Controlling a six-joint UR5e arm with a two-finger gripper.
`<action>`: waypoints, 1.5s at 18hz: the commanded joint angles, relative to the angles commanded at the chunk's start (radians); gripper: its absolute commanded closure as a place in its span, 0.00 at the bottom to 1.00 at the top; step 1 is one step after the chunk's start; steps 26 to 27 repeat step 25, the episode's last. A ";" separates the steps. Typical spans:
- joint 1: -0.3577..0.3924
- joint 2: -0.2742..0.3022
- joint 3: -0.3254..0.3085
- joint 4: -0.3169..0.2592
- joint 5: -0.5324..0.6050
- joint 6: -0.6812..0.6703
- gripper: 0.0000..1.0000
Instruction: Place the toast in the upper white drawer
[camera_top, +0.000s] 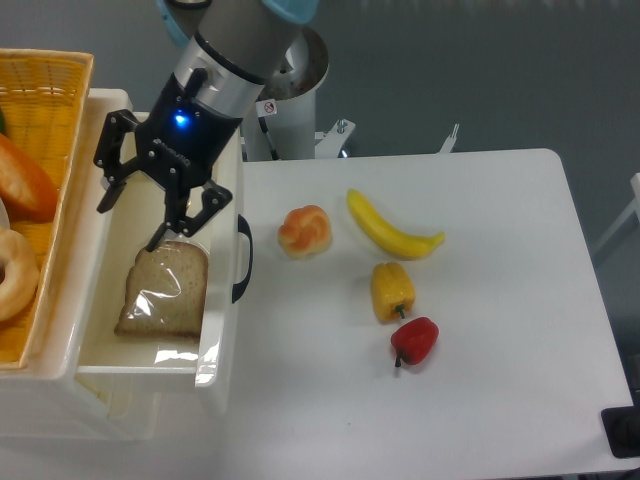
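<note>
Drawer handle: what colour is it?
Black, a curved handle on the white drawer's front, clearest in the fixed camera view.

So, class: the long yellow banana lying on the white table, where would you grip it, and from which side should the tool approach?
Grip the long yellow banana at its thick middle, coming straight down from above. It lies flat on the white table, curving from upper left to lower right, so set the fingers across its narrow width. Both ends taper and would likely slip.
</note>
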 joint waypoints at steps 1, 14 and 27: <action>0.009 0.000 0.002 0.002 0.002 0.000 0.00; 0.045 0.006 -0.006 0.061 0.304 0.081 0.00; 0.034 0.021 -0.028 0.057 0.463 0.084 0.00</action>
